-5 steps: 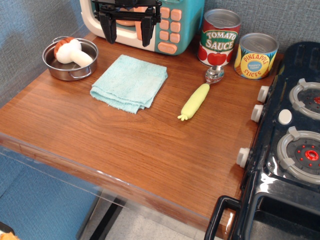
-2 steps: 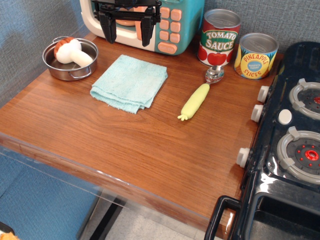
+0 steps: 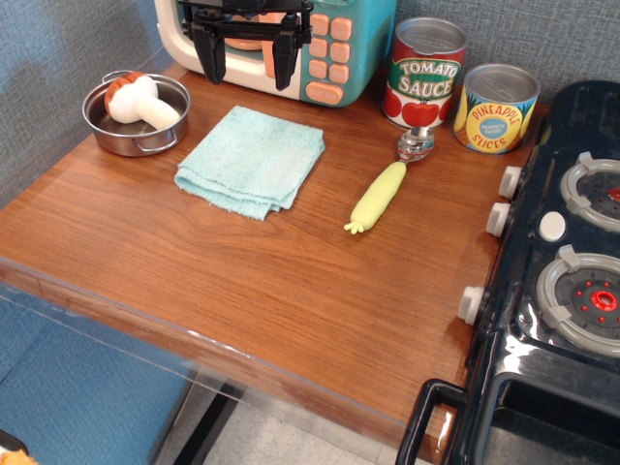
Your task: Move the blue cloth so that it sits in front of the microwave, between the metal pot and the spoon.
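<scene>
Wooden counter [image 3: 291, 281] unchanged over the last second: cloth [image 3: 252, 160] lies before the microwave [image 3: 334, 48], between pot [image 3: 136, 114] and spoon [image 3: 386, 184]. Gripper [image 3: 247, 63] hovers wide open, empty; task looks complete.

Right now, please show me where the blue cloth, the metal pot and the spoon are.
blue cloth [image 3: 252, 160], main camera view, middle of the folded top.
metal pot [image 3: 145, 143], main camera view, front rim.
spoon [image 3: 381, 194], main camera view, yellow-green handle.

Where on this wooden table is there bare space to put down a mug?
The front half, below the blue cloth and spoon, left of the stove. The back row is crowded: pot, microwave, two cans.
</scene>
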`<state>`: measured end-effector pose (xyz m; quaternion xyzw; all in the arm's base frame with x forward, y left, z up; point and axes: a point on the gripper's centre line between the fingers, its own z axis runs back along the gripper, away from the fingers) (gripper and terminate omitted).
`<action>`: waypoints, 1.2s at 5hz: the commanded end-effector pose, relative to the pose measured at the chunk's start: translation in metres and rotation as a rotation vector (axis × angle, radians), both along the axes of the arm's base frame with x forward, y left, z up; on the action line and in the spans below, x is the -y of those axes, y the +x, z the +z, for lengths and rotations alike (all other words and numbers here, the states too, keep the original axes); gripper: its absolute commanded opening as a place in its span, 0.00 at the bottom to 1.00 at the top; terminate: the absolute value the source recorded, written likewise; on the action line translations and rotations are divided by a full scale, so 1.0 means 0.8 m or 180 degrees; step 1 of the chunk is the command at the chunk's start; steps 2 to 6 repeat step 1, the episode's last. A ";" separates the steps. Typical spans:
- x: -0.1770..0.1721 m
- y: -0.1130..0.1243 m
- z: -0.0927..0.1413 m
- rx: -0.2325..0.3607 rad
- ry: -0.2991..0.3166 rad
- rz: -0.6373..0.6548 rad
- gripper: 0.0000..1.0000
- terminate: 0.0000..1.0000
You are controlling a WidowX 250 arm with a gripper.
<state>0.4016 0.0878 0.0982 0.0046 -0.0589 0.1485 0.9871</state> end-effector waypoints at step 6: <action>-0.015 -0.015 0.040 0.0268 0.0051 0.0008 1.00 1.00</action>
